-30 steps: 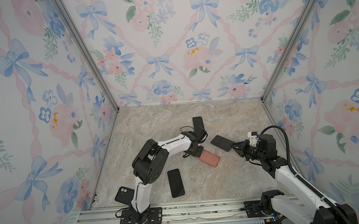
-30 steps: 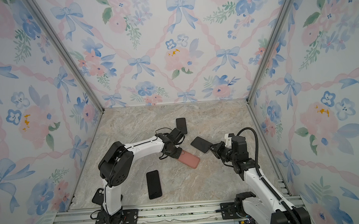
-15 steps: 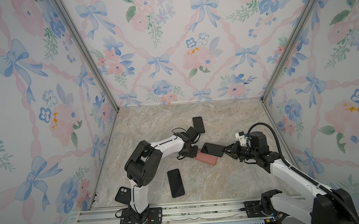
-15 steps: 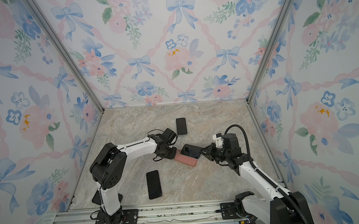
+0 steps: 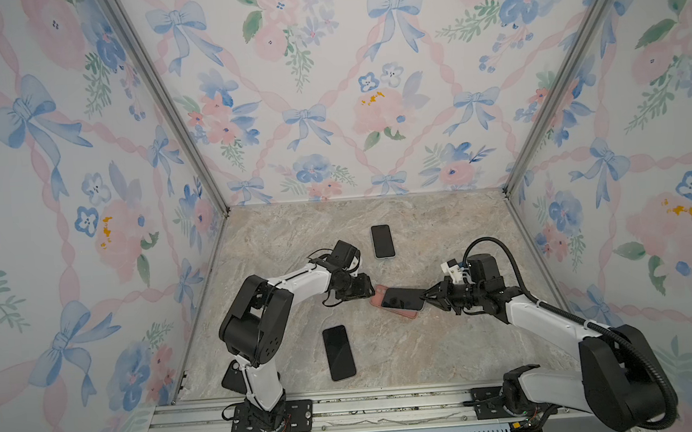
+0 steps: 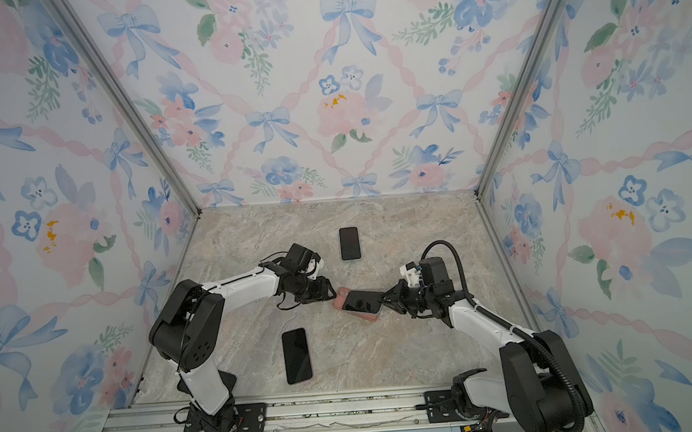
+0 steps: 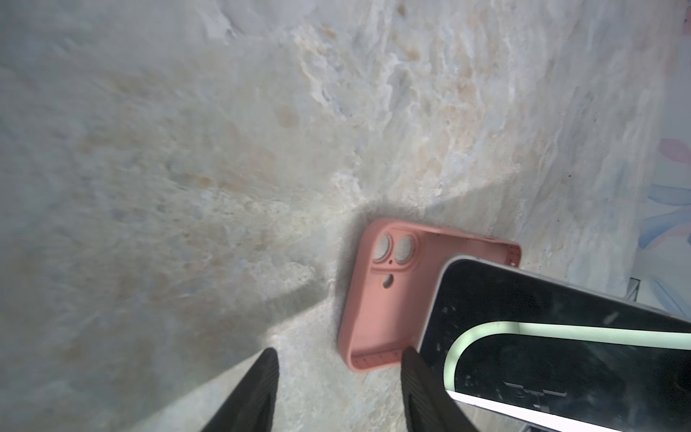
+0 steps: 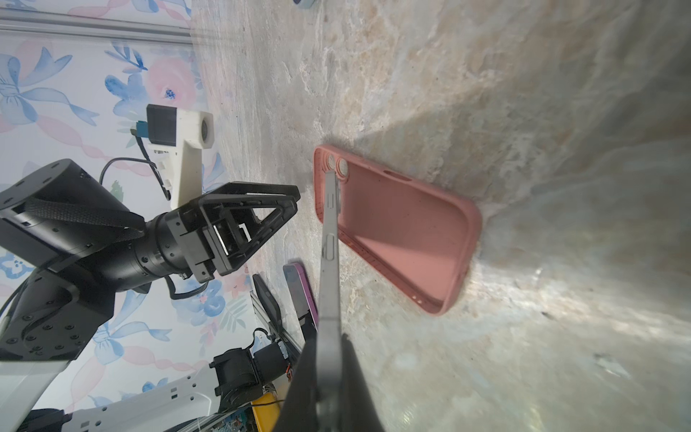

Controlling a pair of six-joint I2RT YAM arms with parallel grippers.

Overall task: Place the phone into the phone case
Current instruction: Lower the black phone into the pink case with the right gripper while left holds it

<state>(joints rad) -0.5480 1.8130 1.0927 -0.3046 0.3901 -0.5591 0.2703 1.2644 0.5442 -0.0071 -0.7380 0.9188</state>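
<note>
The pink phone case (image 5: 404, 313) (image 6: 365, 316) lies open side up mid-table, its camera cut-outs toward the left arm. My right gripper (image 5: 427, 297) (image 8: 329, 342) is shut on one short end of the dark phone (image 5: 402, 298) (image 6: 360, 301). The phone hangs tilted over the case (image 8: 404, 232), its far end down near the camera cut-outs; from the right wrist I see only its grey edge (image 8: 331, 262). My left gripper (image 5: 368, 292) (image 7: 340, 352) stands open at the case's (image 7: 381, 299) camera end. Only bare table lies between its fingers, and one fingertip (image 7: 411, 355) sits by the case's corner.
A dark phone (image 5: 382, 241) lies toward the back and another (image 5: 339, 353) toward the front left. A black case (image 5: 232, 377) sits by the left arm's base. Floral walls close in three sides of the marble table (image 5: 449, 343).
My right gripper has carried the phone leftward and down, from beside the case to over it. My left gripper has opened at the case's end.
</note>
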